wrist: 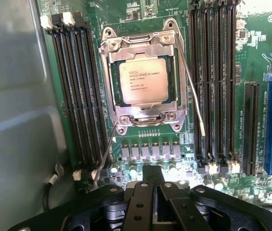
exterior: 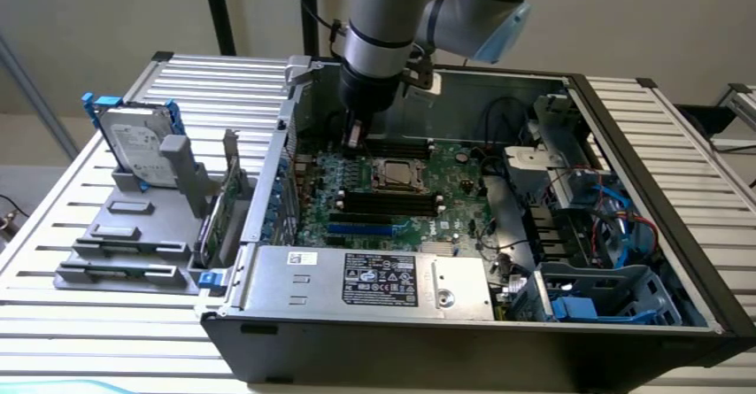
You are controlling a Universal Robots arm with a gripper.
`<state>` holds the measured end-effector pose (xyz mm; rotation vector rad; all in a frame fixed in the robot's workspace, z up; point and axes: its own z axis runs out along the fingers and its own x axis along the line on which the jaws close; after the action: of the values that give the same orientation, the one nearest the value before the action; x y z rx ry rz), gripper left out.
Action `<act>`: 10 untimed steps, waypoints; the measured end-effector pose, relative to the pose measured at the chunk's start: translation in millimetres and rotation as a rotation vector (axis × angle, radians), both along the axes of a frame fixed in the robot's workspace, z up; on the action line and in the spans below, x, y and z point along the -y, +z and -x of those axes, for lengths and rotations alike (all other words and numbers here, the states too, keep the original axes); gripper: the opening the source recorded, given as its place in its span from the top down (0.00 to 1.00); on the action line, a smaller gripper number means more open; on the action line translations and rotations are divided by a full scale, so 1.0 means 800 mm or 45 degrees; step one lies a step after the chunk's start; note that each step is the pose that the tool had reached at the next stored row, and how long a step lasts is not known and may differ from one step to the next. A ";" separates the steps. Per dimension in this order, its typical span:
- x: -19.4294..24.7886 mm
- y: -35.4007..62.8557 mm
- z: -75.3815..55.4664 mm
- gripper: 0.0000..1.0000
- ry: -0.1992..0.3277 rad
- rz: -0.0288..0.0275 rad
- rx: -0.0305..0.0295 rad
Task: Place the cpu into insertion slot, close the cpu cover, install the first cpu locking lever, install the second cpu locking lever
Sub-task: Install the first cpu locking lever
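- The chip [wrist: 142,81] lies flat in the socket [exterior: 398,175], with its silvery printed face up.
- The cover [wrist: 138,44], a silvery frame, is down over the socket, and the chip shows through its window.
- One lever [wrist: 193,94], a thin wire rod, leaves a corner of the socket. It slants across the black memory slots [wrist: 213,86], and its free end is away from the socket.
- The other lever [wrist: 105,156] leaves the opposite corner of the socket. It slants out beside the memory slots on that side, and its free end is also off the socket.
- The end effector [wrist: 154,172] hangs inside the computer case [exterior: 473,341], near the socket and apart from it. In the exterior view it sits behind the socket, toward that view's left.
- Its fingers are together with nothing between them.
- A grey power supply box [exterior: 366,279] sits near the socket, at the case's front edge.
- A hard drive [exterior: 134,142] stands on a grey rack, well apart from the socket, outside the case on the slatted surface [exterior: 697,146].
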<state>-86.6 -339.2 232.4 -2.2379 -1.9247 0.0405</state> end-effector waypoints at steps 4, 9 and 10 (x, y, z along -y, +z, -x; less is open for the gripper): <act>0.0000 0.003 0.001 0.89 -0.049 -0.0223 -0.0019; 0.0000 0.005 0.001 0.89 -0.122 -0.0350 -0.0029; 0.0000 0.005 0.001 0.89 -0.137 -0.0362 -0.0033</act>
<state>-87.2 -339.2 236.3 -2.3176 -1.7886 0.0009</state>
